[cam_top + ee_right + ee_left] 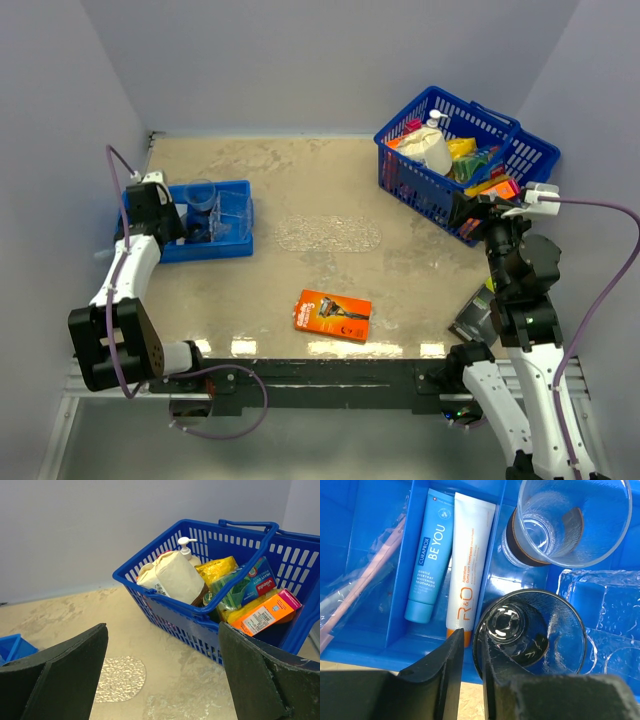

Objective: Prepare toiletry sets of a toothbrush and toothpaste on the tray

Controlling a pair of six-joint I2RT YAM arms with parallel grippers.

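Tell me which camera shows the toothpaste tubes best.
Left wrist: the toothpaste tubes, one blue, one white, lie side by side with readable labels. Top external shows the blue bin but no tubes discernible; right wrist catches only its corner.

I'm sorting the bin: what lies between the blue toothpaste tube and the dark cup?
The white toothpaste tube lies between the blue toothpaste tube and the dark cup, seen in the left wrist view.

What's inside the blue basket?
The basket holds a cream wrapped bundle, a white pump bottle behind it, a yellow packet and an orange box. Whatever lies underneath them is covered.
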